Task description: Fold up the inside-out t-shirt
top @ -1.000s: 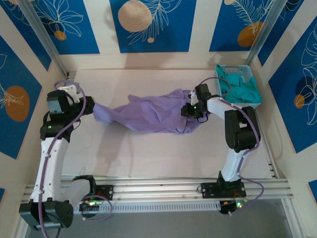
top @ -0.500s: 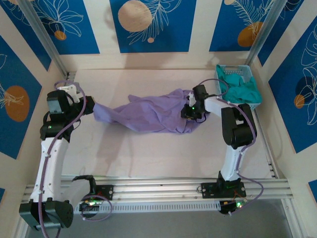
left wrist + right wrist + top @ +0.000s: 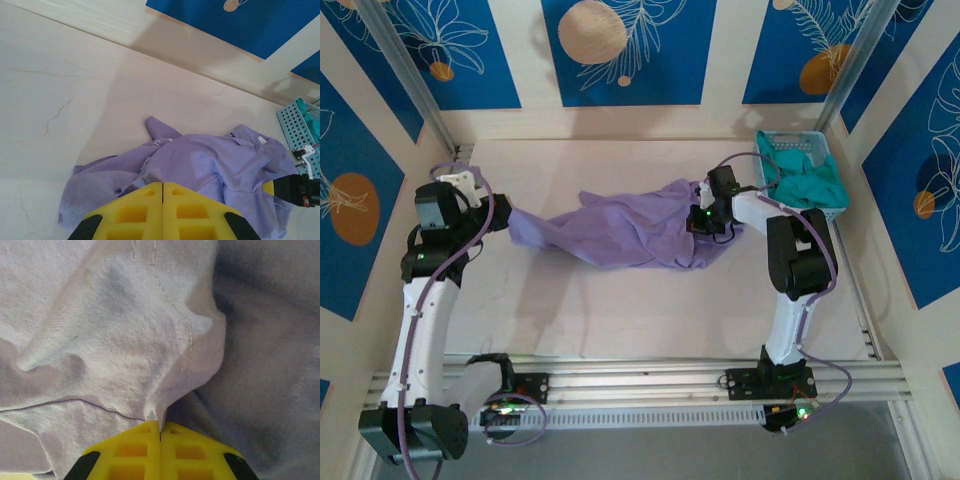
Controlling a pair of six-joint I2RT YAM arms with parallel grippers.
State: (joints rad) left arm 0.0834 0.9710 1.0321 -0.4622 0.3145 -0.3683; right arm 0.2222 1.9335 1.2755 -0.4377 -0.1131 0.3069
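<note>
**Item: inside-out t-shirt [image 3: 620, 232], bunched on the table just left of the blue basket [image 3: 790, 146].**
My right gripper [image 3: 160, 424] is clamped on a seamed fold nearest the basket, and my left gripper [image 3: 162, 183] is pinched on the end farthest from it. Best handling, I judge: draw both apart evenly, taut, no twist.

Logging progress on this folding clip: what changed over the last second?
The right gripper, now shut on the right end of the t-shirt, edged a little away from the arm bases. Its elbow swung slightly left, and the cloth stayed where it was. The left gripper stayed shut on the other end. The teal garment and its basket did not move.
</note>
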